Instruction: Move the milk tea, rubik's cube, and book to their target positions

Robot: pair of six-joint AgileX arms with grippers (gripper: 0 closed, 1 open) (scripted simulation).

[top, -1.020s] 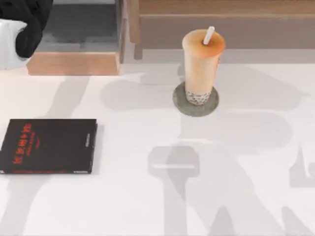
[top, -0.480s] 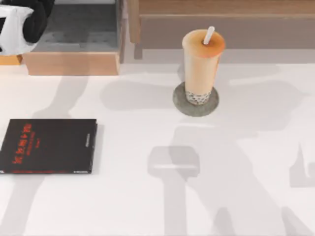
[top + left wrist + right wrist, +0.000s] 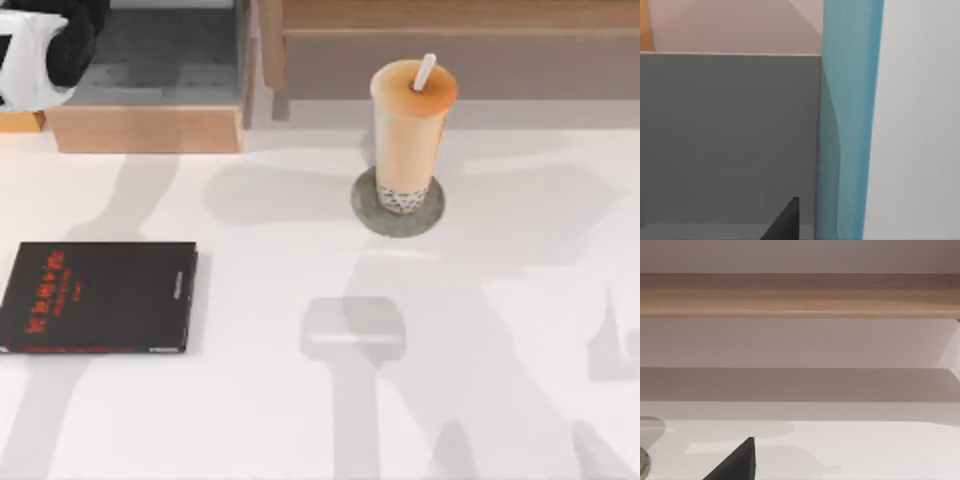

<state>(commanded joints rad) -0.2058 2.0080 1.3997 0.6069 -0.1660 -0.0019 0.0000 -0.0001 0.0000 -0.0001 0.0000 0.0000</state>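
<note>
The milk tea [image 3: 410, 130] stands upright on the round grey speckled disc [image 3: 372, 213] at the table's back middle; the disc's edge [image 3: 642, 462] also shows in the right wrist view. A flat black book with red lettering [image 3: 97, 297] lies at the left. My left arm [image 3: 40, 45] hangs over the far left corner. In its wrist view a dark part of my left gripper [image 3: 785, 222] sits close beside the teal-blue book [image 3: 850, 120], which stands on edge against a grey surface. A dark part of my right gripper [image 3: 737, 462] hovers low over the table. The rubik's cube is out of view.
A wooden box with a grey inside [image 3: 150, 130] sits at the back left under my left arm. A long wooden shelf [image 3: 450, 40] runs along the back behind the cup; its edge [image 3: 800, 295] faces the right wrist camera. Arm shadows cross the white tabletop [image 3: 300, 420].
My left arm has pulled up and back toward the far left corner, mostly within the first half second. The cup, the disc and the black book have not moved.
</note>
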